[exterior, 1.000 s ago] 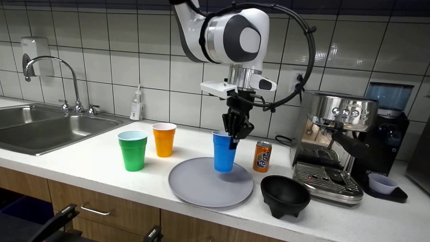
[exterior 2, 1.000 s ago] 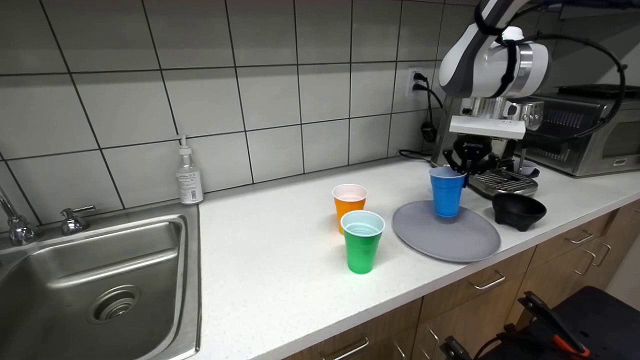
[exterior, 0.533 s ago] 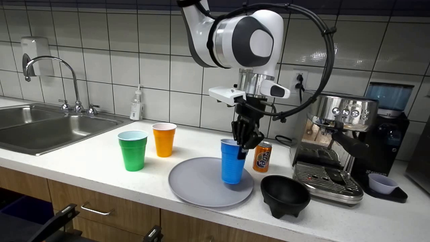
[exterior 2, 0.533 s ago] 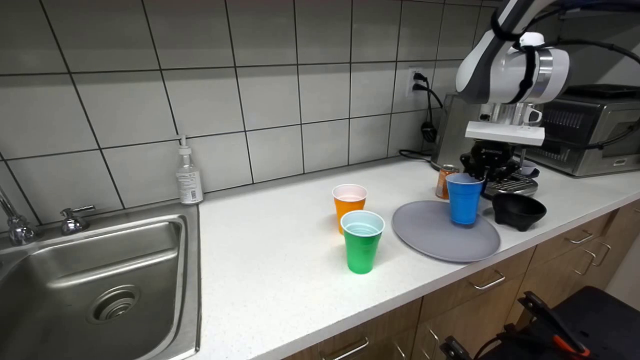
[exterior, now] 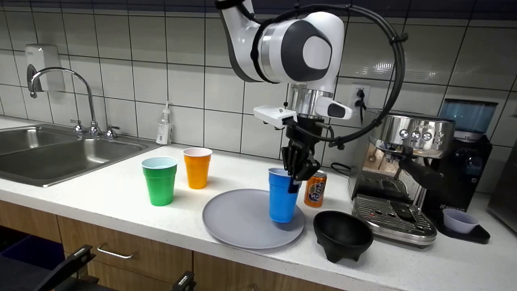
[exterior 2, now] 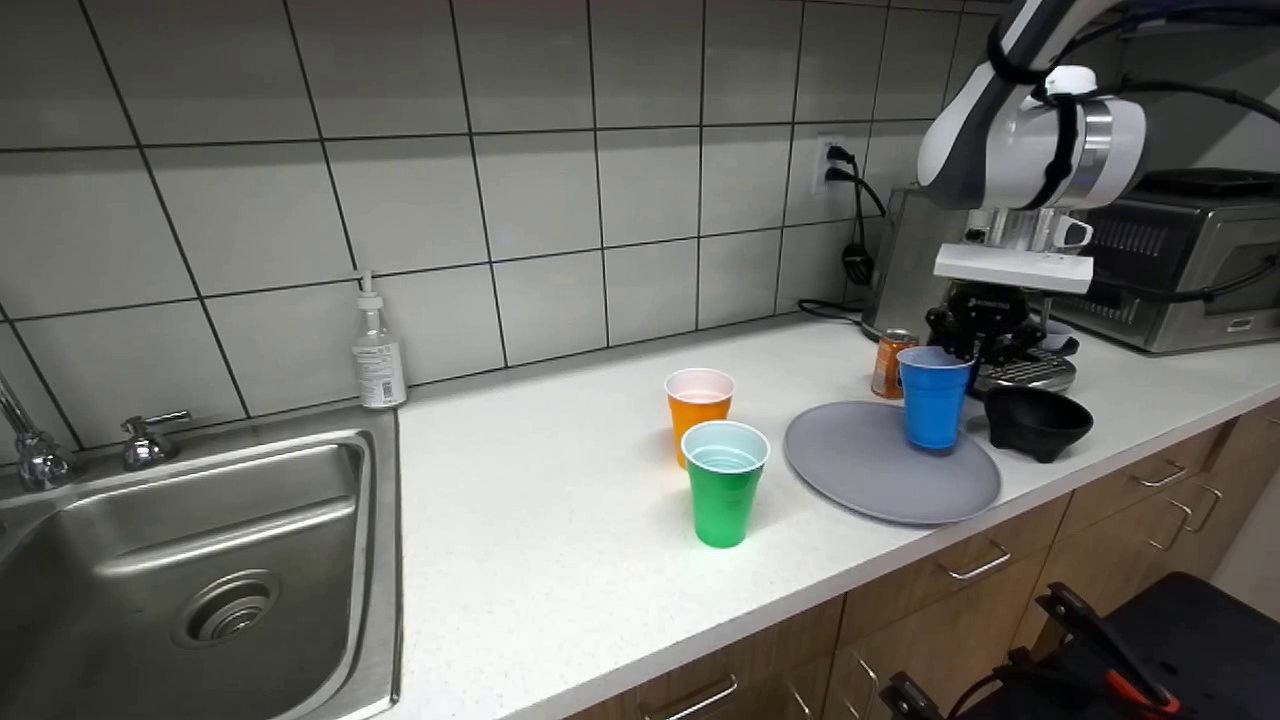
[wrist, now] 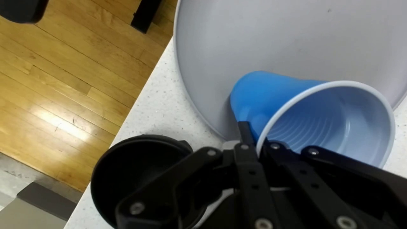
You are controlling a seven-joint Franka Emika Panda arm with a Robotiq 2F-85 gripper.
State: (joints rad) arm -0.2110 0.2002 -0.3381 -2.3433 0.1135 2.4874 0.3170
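Note:
My gripper (wrist: pixel 257 143) is shut on the rim of a blue plastic cup (wrist: pixel 267 92). One finger lies along the cup's outside, and the other reaches inside, its tip partly hidden. In both exterior views the cup (exterior: pixel 282 202) (exterior 2: pixel 930 410) hangs nearly upright from the black gripper (exterior: pixel 295 184). Below it lies a flat grey plate (exterior: pixel 238 222), the cup being over its right part. Whether the cup's base touches the plate I cannot tell. Close behind the cup stands an orange Fanta can (exterior: pixel 315 190). A black bowl (exterior: pixel 343 234) (wrist: pixel 127 168) stands beside the plate.
A green cup (exterior: pixel 160 186) and an orange cup (exterior: pixel 197 171) stand left of the plate. An espresso machine (exterior: pixel 398 173) is at the right, with a grinder (exterior: pixel 460 173) behind. The sink (exterior 2: pixel 230 540) and a soap bottle (exterior: pixel 164 127) lie to the left. The counter's front edge runs near the plate.
The gripper has carried the blue cup rightward, lower and toward the counter's front, with only a slight shift in the last half second. The can now shows in both exterior views.

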